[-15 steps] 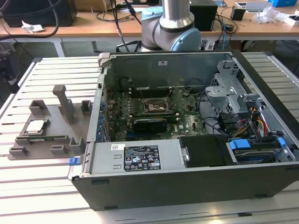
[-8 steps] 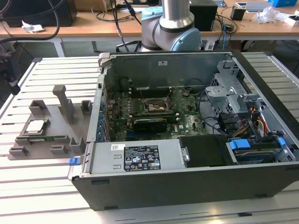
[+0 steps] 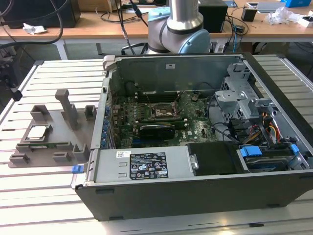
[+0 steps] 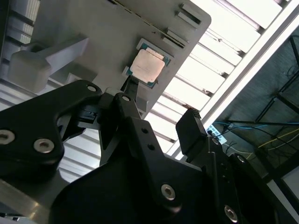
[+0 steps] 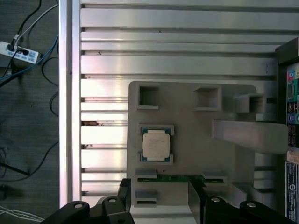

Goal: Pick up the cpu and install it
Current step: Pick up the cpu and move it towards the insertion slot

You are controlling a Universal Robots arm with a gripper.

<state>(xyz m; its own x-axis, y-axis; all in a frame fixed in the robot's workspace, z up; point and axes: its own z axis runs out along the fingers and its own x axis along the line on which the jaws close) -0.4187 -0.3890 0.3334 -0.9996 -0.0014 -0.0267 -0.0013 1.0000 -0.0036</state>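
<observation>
One cpu (image 5: 156, 145), flat, metal-side up

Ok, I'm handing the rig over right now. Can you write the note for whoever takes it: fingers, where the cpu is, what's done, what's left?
Gripper: fingers open, holding nothing, poised over the grey holder block.
cpu: lying flat in its recess on the holder block, untouched, at the exterior view's left of the computer case.
Socket: on the board inside the open case.
Done: nothing grasped yet.
Left: pick-up of the cpu and its installation.
</observation>
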